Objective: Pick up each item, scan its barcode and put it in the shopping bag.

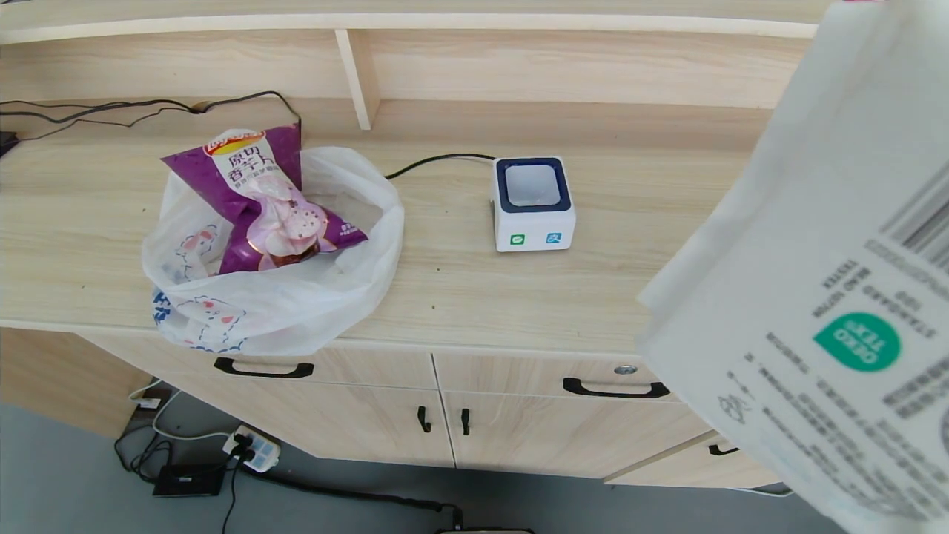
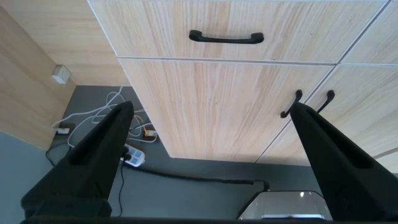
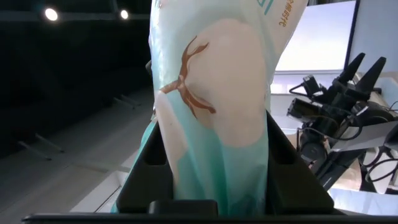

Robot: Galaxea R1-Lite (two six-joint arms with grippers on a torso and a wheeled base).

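- The wooden counter (image 1: 460, 297) carries the shopping bag and the scanner.
- My right gripper (image 3: 214, 152) pinches a white and teal soft package (image 1: 815, 297) between both fingers. The package is held up in the air on my right, apart from the counter, with its printed side and barcode (image 1: 919, 222) towards my head.
- The white shopping bag (image 1: 296, 304) sits open at the counter's left front edge.
- A purple chip bag (image 1: 267, 208) lies tilted inside it.
- The white barcode scanner (image 1: 532, 204) stands mid-counter, window up, right of the bag.
- My left gripper (image 2: 208, 115) is spread wide and empty, low before the cabinet drawer (image 2: 249, 18).
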